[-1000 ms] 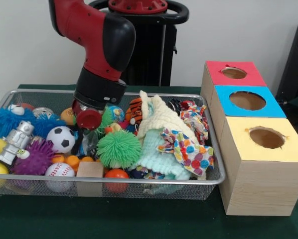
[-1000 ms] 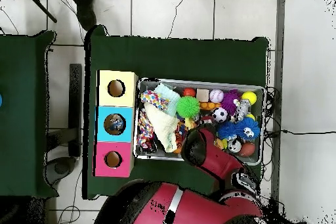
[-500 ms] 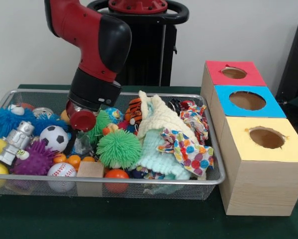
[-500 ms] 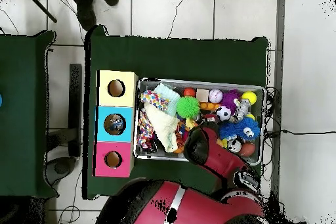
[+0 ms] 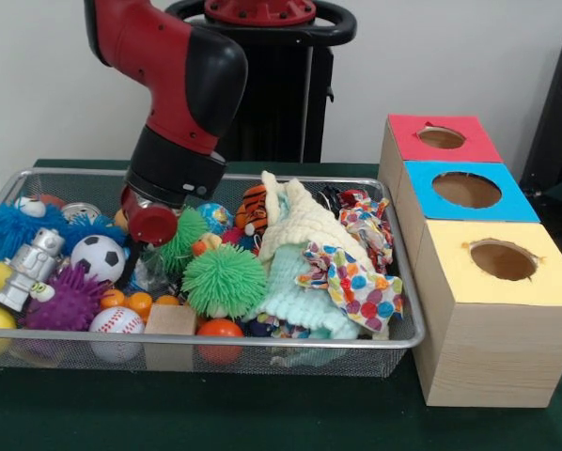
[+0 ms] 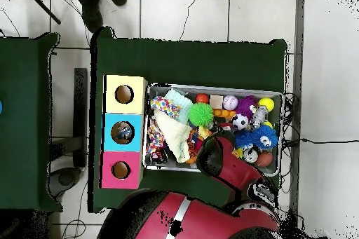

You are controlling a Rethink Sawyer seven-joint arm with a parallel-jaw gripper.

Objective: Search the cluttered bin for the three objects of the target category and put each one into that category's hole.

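we see the end effector (image 5: 154, 246) low in the bin (image 5: 262, 343), between the soccer ball (image 5: 100, 256) and green spiky ball (image 5: 223, 280); we cannot tell its state. the cloths (image 5: 309, 263) crowd the box-side end, beside the boxes (image 5: 478, 263).

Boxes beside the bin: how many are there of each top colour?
Red-topped box: 1
Blue-topped box: 1
Yellow-topped box: 1
Total: 3
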